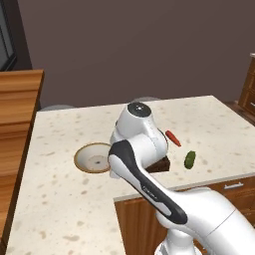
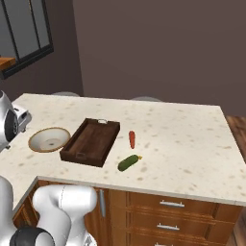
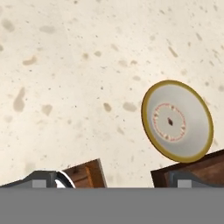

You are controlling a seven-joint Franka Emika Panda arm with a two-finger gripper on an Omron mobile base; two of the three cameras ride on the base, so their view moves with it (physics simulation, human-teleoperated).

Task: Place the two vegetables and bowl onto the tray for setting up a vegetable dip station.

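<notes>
The dark-brown tray (image 2: 91, 141) lies empty on the speckled counter, and my arm covers most of the tray (image 1: 162, 165) in the left base view. Just to its left sits the bowl (image 2: 49, 139) (image 1: 92, 157), upright, off-white inside with a tan rim. To the tray's right lie the slim red vegetable (image 2: 132, 139) (image 1: 173, 138) and, nearer the counter's front edge, the dark-green one (image 2: 128, 163) (image 1: 190, 159). My gripper (image 3: 113, 181) is open with nothing between its fingertips (image 3: 43, 179), above bare counter to the left of the tray, looking down at the bowl (image 3: 177, 121).
The counter's front edge (image 2: 158, 190) runs above wooden drawers (image 2: 168, 206). A separate wooden surface (image 1: 17, 119) stands at the left of the island. Bare counter (image 2: 187, 139) stretches to the right of the vegetables.
</notes>
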